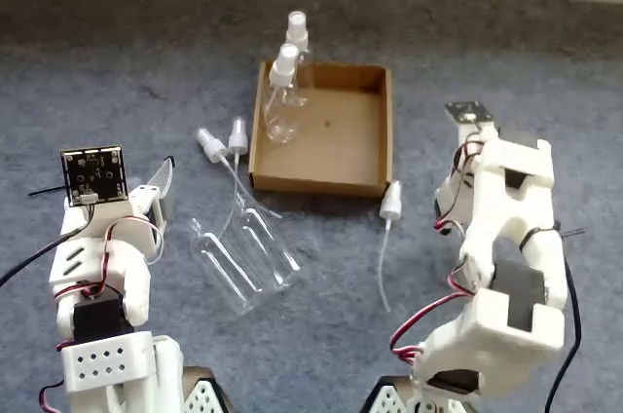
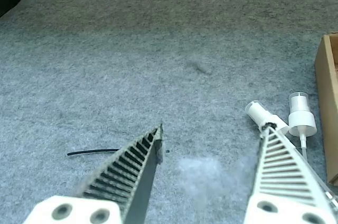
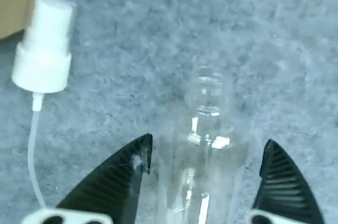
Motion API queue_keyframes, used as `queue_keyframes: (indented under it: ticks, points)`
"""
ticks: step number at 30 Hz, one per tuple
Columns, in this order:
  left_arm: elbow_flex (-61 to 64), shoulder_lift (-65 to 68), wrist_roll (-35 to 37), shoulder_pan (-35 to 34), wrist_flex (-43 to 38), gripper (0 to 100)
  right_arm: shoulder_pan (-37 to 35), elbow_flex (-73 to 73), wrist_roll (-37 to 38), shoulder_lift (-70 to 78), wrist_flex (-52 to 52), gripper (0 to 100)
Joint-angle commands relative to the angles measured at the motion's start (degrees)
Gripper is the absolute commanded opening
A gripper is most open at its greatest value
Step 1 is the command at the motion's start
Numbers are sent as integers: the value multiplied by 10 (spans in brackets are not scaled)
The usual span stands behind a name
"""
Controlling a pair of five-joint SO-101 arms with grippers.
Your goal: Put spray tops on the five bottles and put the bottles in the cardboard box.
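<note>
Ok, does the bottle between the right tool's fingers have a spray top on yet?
No, the bottle has a bare open neck; a spray top lies loose beside it.

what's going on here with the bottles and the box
Bottle capping and boxing, partway done. Two capped bottles stand in the box. The right gripper is open astride an uncapped bottle, with a loose spray top beside it. The left gripper is open and empty, close to two other loose tops. Two bare bottles lie outside the box, by its front left corner.
</note>
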Motion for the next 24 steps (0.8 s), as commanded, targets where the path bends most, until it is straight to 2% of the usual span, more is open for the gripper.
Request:
queue_keyframes:
  ticks: [1, 6, 13, 17, 20, 24]
  points:
    - [-2, 2, 2, 9, -12, 266, -5, -29, -7, 7, -7, 273]
    - [-2, 2, 2, 9, -12, 266, -6, -30, -6, 11, -7, 166]
    - [-2, 2, 2, 9, -12, 266, -2, -76, -10, 10, 2, 104]
    - [-2, 2, 2, 9, -12, 266, 2, -126, -10, 9, 46, 37]
    - [-2, 2, 2, 9, -12, 266, 22, -178, -14, 1, 70, 24]
    - [-2, 2, 2, 9, -12, 266, 47, -185, -51, -80, 36, 20]
